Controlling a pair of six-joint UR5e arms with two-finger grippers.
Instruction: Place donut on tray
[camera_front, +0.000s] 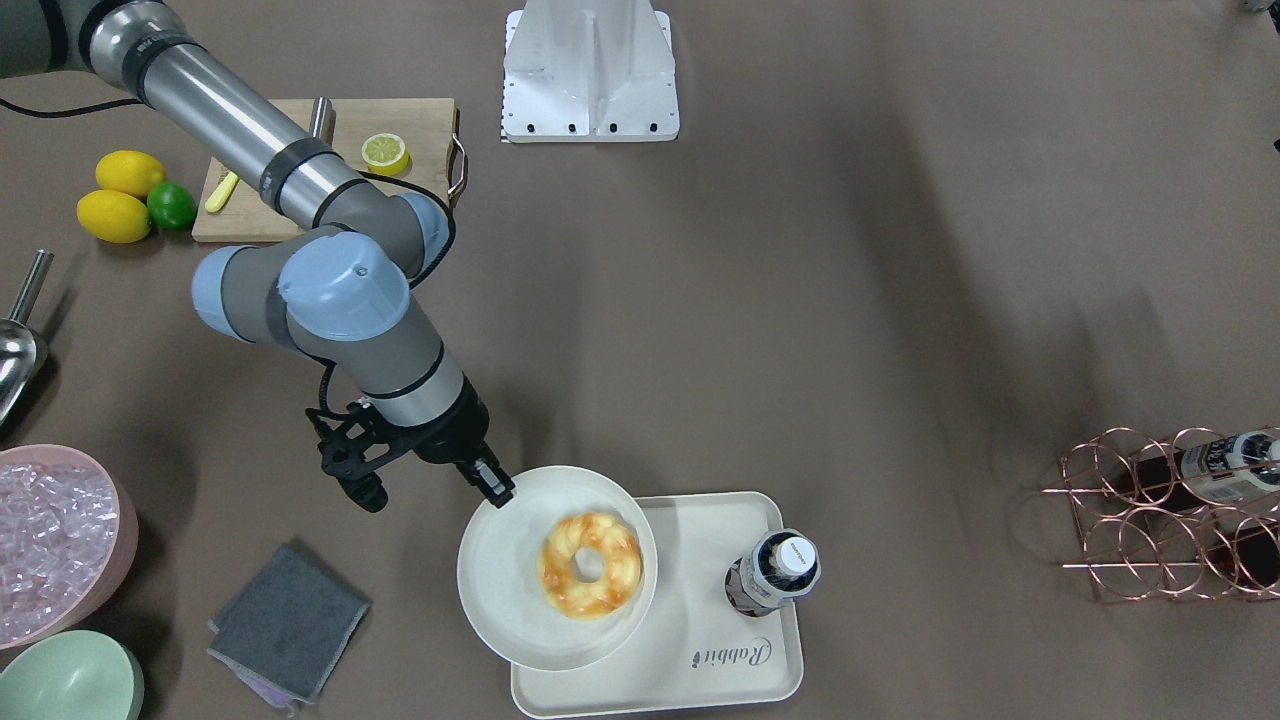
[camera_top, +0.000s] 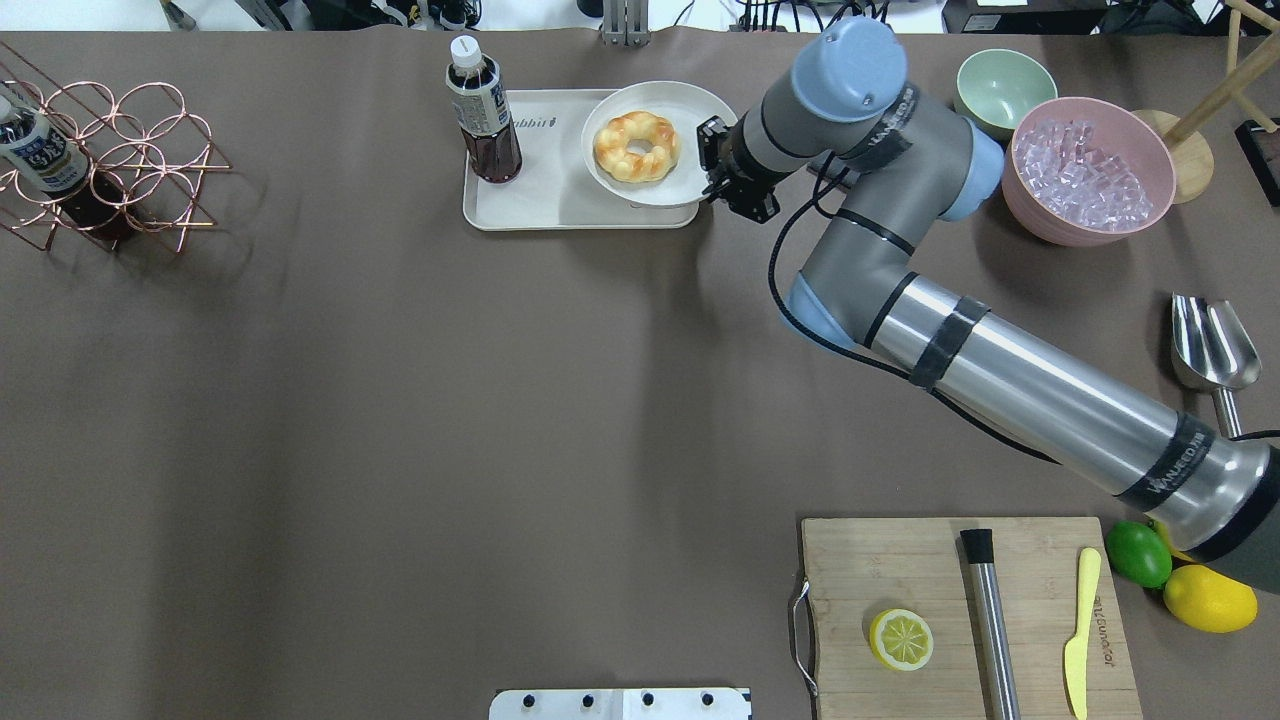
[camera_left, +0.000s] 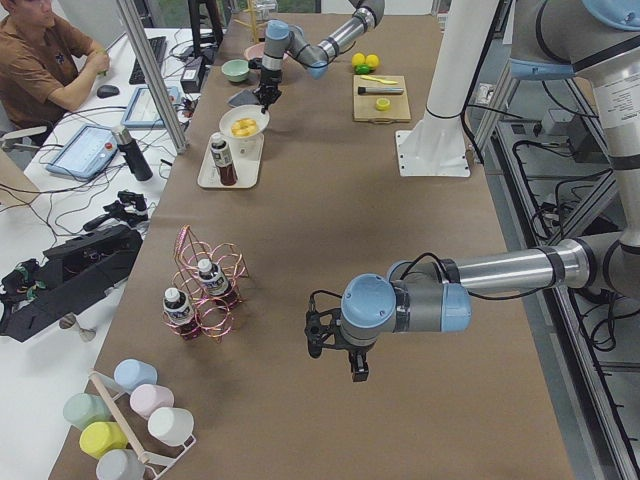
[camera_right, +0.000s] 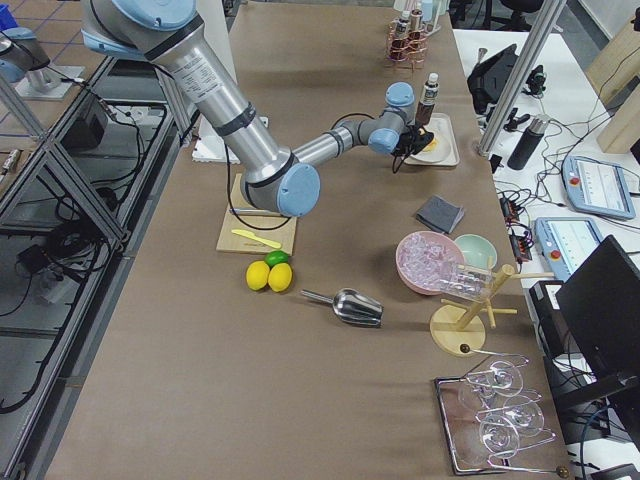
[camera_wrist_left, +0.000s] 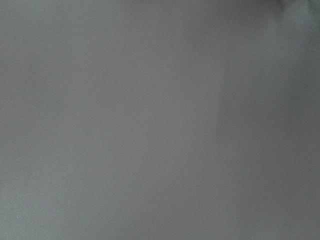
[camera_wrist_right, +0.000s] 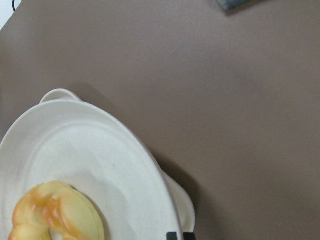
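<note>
Tray (camera_front: 690, 585) script "Rabbit", donut (camera_front: 590, 564) on plate (camera_front: 500, 575)

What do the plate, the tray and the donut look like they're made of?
The plate looks matte off-white with faint speckles, so ceramic or melamine; I can't tell which. The tray is smooth cream with rounded corners and printed script, probably moulded plastic. The donut has a glossy golden skin with orange patches: glazed pastry or a replica, unclear.
</note>
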